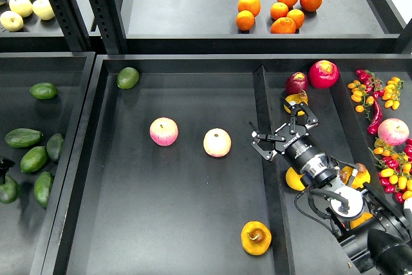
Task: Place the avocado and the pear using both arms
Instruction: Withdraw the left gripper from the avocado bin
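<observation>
A yellow-orange pear (256, 237) with a brown stem hollow lies at the front of the middle tray (193, 223). Several dark green avocados (23, 137) lie in the left tray. My right gripper (283, 132) is open and empty over the divider between the middle and right trays, well behind the pear. More yellow-orange fruit (295, 179) lies under my right arm. Only a small dark tip of my left gripper (4, 165) shows at the left edge, just above an avocado (8, 189). Its fingers cannot be told apart.
Two pink-and-cream apples (164, 131) (217, 142) and a rounder green fruit (127, 77) lie in the middle tray. The right tray holds red fruit (323, 73), small tomatoes and chillies (375, 115). Oranges (283, 11) and pale fruit (26, 4) sit on the back shelf.
</observation>
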Controlling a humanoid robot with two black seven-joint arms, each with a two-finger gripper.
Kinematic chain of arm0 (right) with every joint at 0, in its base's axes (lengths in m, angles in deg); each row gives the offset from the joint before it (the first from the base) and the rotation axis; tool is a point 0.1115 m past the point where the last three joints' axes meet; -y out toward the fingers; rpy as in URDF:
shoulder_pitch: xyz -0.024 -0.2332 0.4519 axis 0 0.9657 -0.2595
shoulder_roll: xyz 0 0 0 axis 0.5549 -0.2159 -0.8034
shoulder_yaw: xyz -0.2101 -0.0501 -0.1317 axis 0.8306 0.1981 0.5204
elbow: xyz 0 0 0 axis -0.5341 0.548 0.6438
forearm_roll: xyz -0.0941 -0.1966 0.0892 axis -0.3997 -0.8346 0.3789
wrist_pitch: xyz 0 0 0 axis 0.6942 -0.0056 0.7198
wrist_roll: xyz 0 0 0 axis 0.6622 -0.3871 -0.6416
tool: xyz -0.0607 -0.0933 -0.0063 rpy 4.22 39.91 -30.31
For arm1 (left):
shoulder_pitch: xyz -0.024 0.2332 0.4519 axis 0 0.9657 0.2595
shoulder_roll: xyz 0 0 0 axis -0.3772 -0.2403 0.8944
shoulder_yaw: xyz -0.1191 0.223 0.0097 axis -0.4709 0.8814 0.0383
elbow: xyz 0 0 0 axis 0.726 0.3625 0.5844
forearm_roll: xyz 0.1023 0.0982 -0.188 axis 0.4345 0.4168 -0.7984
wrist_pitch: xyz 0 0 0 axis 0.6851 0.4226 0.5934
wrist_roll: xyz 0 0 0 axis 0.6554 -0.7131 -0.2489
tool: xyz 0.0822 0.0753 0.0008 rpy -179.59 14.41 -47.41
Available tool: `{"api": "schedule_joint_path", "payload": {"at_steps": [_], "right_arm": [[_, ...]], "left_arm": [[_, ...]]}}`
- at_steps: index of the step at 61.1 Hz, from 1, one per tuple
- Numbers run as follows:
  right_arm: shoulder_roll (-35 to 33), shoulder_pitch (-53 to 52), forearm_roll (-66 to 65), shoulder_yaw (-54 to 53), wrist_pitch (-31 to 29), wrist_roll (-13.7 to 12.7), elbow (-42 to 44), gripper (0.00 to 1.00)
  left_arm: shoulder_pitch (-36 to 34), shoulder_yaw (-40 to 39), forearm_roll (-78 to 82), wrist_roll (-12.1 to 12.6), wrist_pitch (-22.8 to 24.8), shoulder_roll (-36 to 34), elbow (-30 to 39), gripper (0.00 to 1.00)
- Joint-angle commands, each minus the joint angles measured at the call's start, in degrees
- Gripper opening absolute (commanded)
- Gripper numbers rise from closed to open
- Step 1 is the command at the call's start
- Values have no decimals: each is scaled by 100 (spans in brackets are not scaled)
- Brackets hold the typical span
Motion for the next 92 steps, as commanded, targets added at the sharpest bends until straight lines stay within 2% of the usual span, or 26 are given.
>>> {"api": "schedule_joint_path", "payload": {"at_steps": [1, 10, 53, 76, 92], "right_arm": [[0, 1, 0, 0, 0, 0, 1, 99], [0, 1, 0, 0, 0, 0, 1, 99], [0, 1, 0, 0, 0, 0, -25, 99], [0, 1, 0, 9, 0, 0, -25, 99], [0, 1, 0, 9, 0, 0, -25, 99]], "left_arm": [[20, -6, 0, 1, 0, 50, -11, 48], [20, -6, 0, 1, 0, 50, -11, 54], [3, 3, 0, 1, 0, 32, 50, 68], [-50, 3, 0, 1, 0, 32, 77, 83], [-68, -129, -52, 1, 0, -12, 419, 89]]}}
